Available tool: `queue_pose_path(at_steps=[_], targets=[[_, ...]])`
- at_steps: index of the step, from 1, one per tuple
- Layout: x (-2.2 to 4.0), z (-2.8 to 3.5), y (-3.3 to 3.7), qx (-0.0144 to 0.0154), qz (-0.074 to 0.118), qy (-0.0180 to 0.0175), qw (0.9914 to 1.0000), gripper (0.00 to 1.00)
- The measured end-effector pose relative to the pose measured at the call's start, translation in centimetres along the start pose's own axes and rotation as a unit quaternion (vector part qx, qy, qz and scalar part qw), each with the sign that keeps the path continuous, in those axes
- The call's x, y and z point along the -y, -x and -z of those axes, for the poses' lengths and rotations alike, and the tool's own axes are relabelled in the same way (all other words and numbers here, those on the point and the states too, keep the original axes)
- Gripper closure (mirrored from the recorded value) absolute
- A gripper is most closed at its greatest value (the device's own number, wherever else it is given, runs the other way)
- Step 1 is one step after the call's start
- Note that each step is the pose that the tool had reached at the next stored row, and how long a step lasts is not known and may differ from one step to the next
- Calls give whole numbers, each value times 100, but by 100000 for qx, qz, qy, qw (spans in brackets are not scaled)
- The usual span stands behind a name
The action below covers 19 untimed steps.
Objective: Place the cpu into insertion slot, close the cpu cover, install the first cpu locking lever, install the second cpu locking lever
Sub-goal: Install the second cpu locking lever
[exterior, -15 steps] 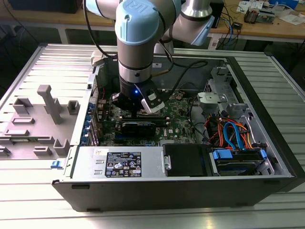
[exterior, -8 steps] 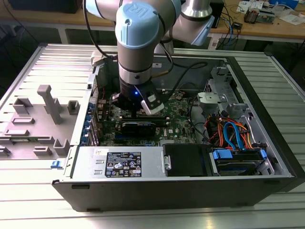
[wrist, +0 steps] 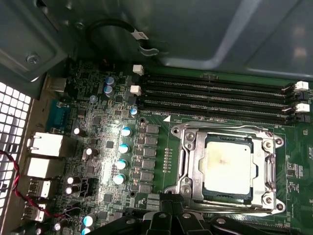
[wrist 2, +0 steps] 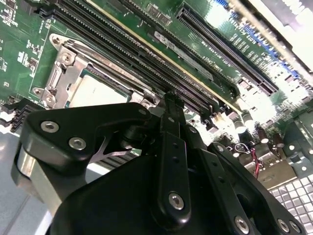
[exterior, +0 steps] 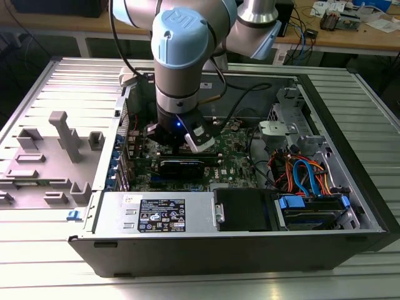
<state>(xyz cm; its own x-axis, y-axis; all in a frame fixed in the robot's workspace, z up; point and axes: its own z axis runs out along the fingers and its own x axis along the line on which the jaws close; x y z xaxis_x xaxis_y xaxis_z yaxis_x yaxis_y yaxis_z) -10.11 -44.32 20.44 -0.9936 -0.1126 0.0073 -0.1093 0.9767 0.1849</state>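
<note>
Black gripper [wrist 2: 168, 105] linkage crowds the lower half of the second wrist view; I cannot tell how its fingers stand. Beyond it, upper left, the cpu [wrist 2: 95, 92] lies in the insertion slot [wrist 2: 110, 78]. At lower right of the first wrist view, the cpu cover [wrist: 228, 133] frames the chip, with memory slots [wrist: 215, 98] above. At the exterior view's left lies a grey fixture tray [exterior: 44, 156]; the open computer case [exterior: 350, 156] rests on a ribbed metal table [exterior: 187, 284], wooden benches [exterior: 375, 37] behind.
</note>
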Motion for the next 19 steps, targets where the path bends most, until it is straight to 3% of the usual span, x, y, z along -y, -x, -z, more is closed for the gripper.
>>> queue_pose_path(at_steps=[2, 5, 8, 15, 17, 19], targets=[[2, -7, -1, 28, 17, 326, 99999, 89], [2, -15, 0, 150, 77, 1132, 99993, 89], [3, -22, -3, 176, 107, 1459, 99989, 89], [4, -49, -36, 154, 107, 1449, 99989, 89], [4, -50, -37, 137, 93, 1168, 99993, 89], [3, -44, -37, 133, 94, 1144, 99993, 89]])
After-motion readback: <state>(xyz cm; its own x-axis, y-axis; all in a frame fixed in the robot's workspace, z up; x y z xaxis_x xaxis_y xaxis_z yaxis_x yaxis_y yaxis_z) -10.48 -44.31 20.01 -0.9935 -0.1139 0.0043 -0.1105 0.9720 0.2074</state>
